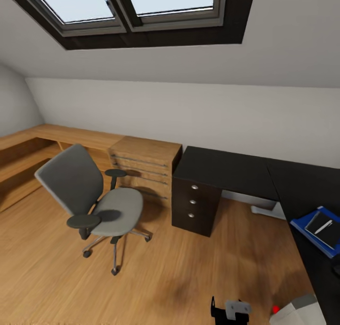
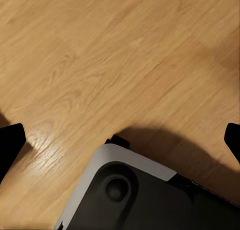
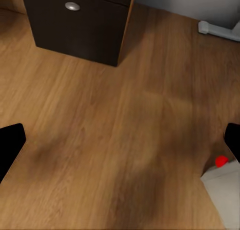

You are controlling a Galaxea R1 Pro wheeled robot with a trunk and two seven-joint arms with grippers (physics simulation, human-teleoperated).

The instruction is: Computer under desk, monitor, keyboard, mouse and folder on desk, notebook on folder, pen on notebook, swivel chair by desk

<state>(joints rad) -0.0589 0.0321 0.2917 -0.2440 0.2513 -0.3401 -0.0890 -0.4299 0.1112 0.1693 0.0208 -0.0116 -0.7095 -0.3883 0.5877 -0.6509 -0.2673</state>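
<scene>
The swivel chair [image 1: 97, 202] stands on the wooden floor left of the desk [image 1: 226, 169], about a chair's width from its black drawer unit [image 1: 193, 204], and its seat is bare. On the desk's right wing lies the blue folder [image 1: 304, 226], with the dark notebook [image 1: 330, 234] on top and the pale pen [image 1: 324, 227] on that. The light grey computer [image 1: 297, 314] shows at the lower right, beside the desk. Both wrist views look down at the floor. My left gripper [image 2: 122, 140] and right gripper [image 3: 122, 142] are open and hold nothing.
A light wooden chest of drawers [image 1: 144, 167] stands against the drawer unit's left side, and a wooden bench [image 1: 28, 150] runs along the left wall. A white object [image 1: 269, 211] lies on the floor under the desk. My base [image 2: 145, 200] shows below the left gripper.
</scene>
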